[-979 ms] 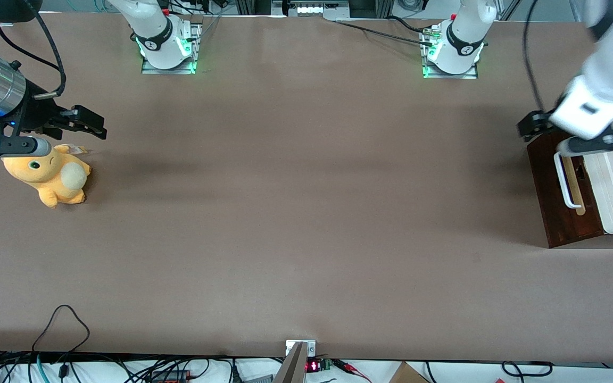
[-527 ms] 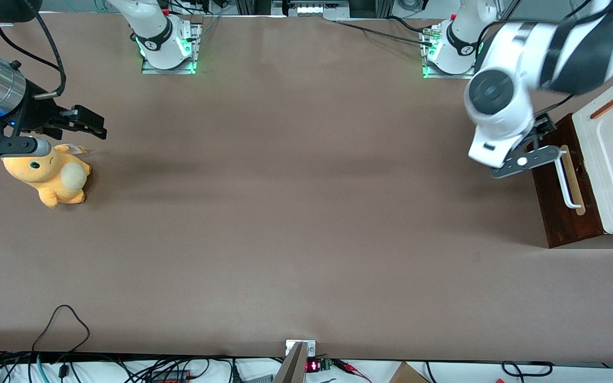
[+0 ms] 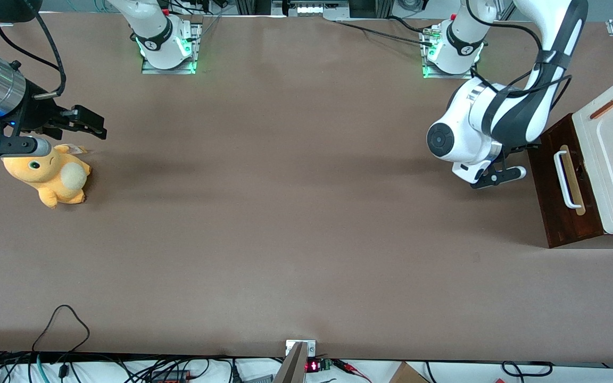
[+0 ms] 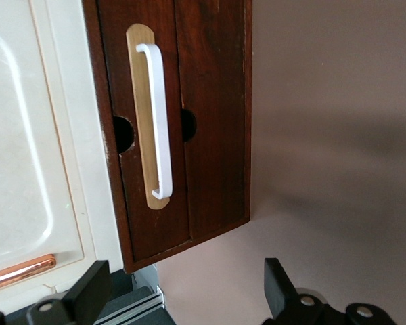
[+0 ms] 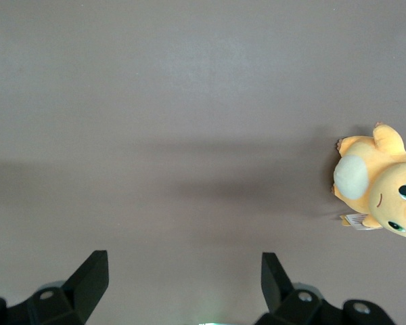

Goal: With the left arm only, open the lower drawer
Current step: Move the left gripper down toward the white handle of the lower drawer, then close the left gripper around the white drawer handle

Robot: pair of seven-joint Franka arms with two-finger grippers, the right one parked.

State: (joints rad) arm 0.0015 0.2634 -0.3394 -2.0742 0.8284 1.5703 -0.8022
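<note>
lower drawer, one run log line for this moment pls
phase: approach | claw: open, in front of cabinet, touching nothing | lower drawer: shut | white bar handle: ungrasped

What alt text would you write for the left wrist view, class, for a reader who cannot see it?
The open gripper of the left arm hangs in front of a closed dark brown lower drawer, clear of its white bar handle. The cream-white cabinet top adjoins the drawer front.

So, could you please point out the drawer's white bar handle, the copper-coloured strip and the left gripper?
White bar handle [image 4: 160,122]: left wrist view, middle of bar.
Copper-coloured strip [image 3: 609,106]: front view, mid-strip.
Left gripper [image 4: 186,291]: left wrist view, between its open fingertips.
</note>
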